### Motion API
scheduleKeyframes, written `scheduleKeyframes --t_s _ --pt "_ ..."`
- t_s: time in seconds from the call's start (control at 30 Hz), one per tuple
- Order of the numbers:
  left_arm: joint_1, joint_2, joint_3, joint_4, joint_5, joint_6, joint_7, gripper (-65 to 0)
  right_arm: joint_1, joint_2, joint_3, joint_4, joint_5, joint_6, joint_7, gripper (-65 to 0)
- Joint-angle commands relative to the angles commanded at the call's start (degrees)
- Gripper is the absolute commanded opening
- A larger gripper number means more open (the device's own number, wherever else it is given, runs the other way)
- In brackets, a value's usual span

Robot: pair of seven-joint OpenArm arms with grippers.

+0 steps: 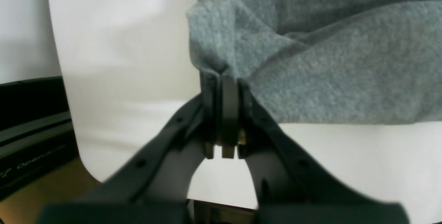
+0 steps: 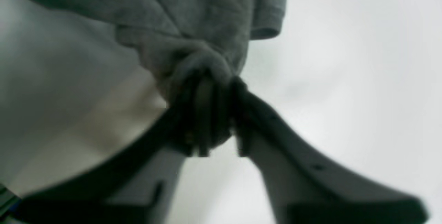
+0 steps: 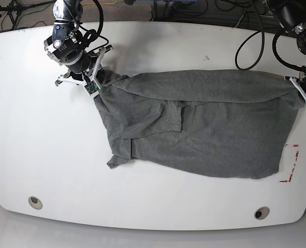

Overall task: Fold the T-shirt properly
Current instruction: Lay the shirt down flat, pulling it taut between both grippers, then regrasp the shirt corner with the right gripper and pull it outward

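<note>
The dark grey T-shirt [image 3: 204, 124] lies spread across the white table [image 3: 39, 144], stretched between the two arms, with a sleeve folded over near its middle. At the table's right edge my left gripper [image 3: 298, 87] is shut on a corner of the shirt. The left wrist view shows that gripper [image 1: 224, 77] pinching a raised fold of the T-shirt [image 1: 328, 61]. Toward the back left my right gripper [image 3: 97, 83] is shut on the shirt's other end. In the right wrist view that gripper [image 2: 214, 80] clamps a bunched wad of the T-shirt [image 2: 193, 6], with a hemmed sleeve hanging beside it.
Red tape marks [image 3: 293, 165] sit near the table's right edge. Two round holes [image 3: 35, 202] [image 3: 261, 213] lie along the front edge. Cables [image 3: 245, 36] trail over the back. In the left wrist view a black unit [image 1: 31, 124] stands beyond the rounded table corner.
</note>
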Motion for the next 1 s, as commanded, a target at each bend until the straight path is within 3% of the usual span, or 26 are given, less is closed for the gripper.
scheduleKeyframes --t_s 0.1,0.2,0.37,0.67,0.87,1.0 --pt "-0.18 0.0 0.09 0.0 0.0 0.0 0.0 -65.0 -0.44 -0.7 0.09 0.18 0.26 0.0 0.0 -27.0" --pt "-0.44 -0.18 0.09 0.0 0.0 0.0 0.0 -65.0 -2.2 -0.88 0.26 0.97 0.44 0.0 0.18 -20.9" --pt "-0.53 -0.18 0.09 0.0 0.0 0.0 0.0 -65.0 -3.16 -1.41 1.23 1.23 4.75 0.0 0.18 -22.8" --pt "-0.62 -0.26 0.44 0.0 0.09 0.0 0.0 -65.0 -2.9 -1.23 10.99 1.05 16.26 0.0 -0.88 -24.9" --pt "-0.7 -0.26 0.53 0.0 0.09 0.0 0.0 -65.0 -1.23 1.32 17.32 0.7 22.33 0.0 -1.85 -24.9" --pt "-1.93 -0.18 0.53 0.0 0.18 0.0 0.0 -65.0 1.14 1.85 19.78 -0.7 25.49 0.0 -5.36 -24.9"
